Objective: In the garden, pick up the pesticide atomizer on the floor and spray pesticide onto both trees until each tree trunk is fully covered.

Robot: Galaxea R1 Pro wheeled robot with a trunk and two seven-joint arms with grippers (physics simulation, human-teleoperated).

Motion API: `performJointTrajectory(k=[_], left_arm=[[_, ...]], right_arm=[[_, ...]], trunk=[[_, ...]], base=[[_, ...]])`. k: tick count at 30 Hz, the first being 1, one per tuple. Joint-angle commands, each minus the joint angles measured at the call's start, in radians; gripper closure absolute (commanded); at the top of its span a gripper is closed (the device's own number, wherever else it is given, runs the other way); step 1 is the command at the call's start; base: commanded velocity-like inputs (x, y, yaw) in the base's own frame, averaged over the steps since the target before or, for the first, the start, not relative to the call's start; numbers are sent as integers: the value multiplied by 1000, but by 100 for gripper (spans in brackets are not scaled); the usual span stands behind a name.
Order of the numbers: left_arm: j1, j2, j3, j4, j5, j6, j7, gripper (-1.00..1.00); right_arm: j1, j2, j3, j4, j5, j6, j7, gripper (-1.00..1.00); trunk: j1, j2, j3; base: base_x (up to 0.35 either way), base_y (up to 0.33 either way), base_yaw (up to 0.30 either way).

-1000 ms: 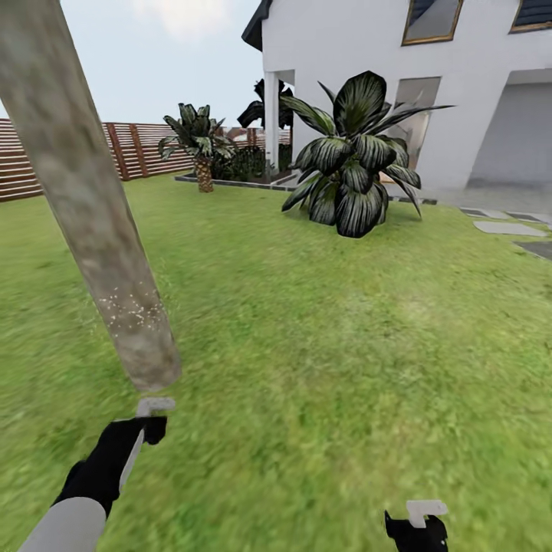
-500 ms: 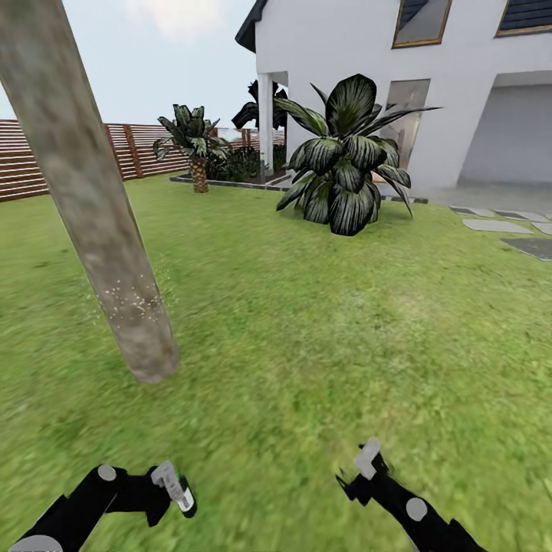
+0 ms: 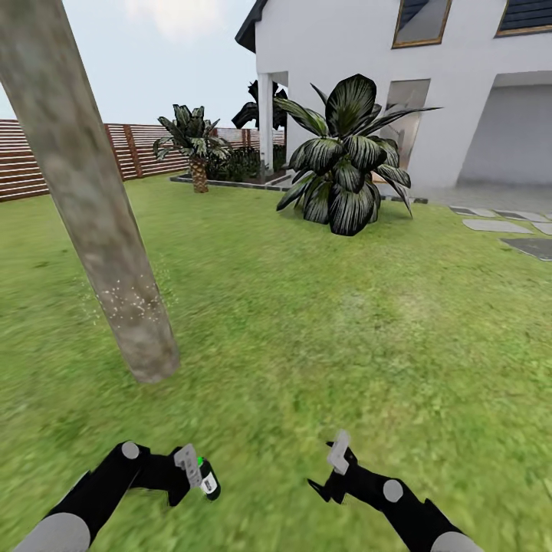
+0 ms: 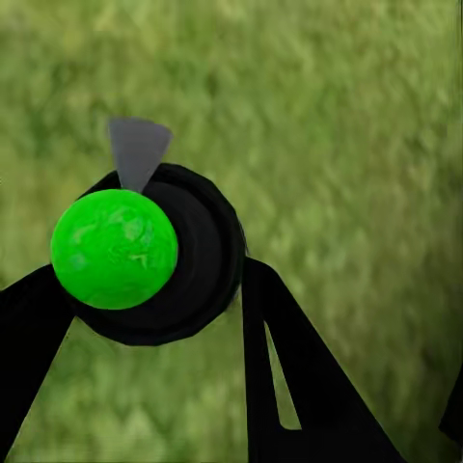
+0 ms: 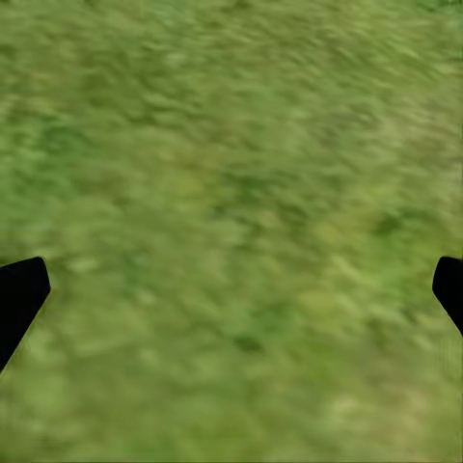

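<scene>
Left claw (image 3: 201, 477) clamped on the atomizer (image 3: 208, 484); the left wrist view shows its dark body with a green end (image 4: 114, 248) between the fingers. It's held low over the lawn (image 3: 322, 322), well short of the trunk (image 3: 92, 222), likely a carry pose, not aimed. White specks (image 3: 126, 300) cover just a low band of the trunk. Right claw (image 3: 328, 475) spread wide, empty. Versus 0.5 s ago: both arms pulled inward, camera steady, speck patch unchanged.
</scene>
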Motion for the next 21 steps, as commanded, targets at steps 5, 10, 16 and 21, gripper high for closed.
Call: performJointTrajectory(k=[5, 10, 16, 21], left_arm=[[-1, -28, -4, -5, -30, 3, -1, 100], [-10, -56, -4, -2, -58, 10, 12, 100], [-24, -164, -3, 6, -246, 15, 41, 100], [-25, -166, -3, 6, -275, 16, 43, 100]], right_arm=[[-2, 22, -1, -29, 12, -3, 27, -100], [-4, 47, 0, -57, 12, 3, 55, -100], [-10, 62, 1, -197, 12, 4, 412, -100], [-10, 78, 1, -204, 12, 4, 415, 100]], trunk=[[0, 0, -1], [0, 0, -1], [0, 0, -1], [0, 0, -1]], base=[[0, 0, 0], [0, 0, 0], [0, 0, 0], [0, 0, 0]])
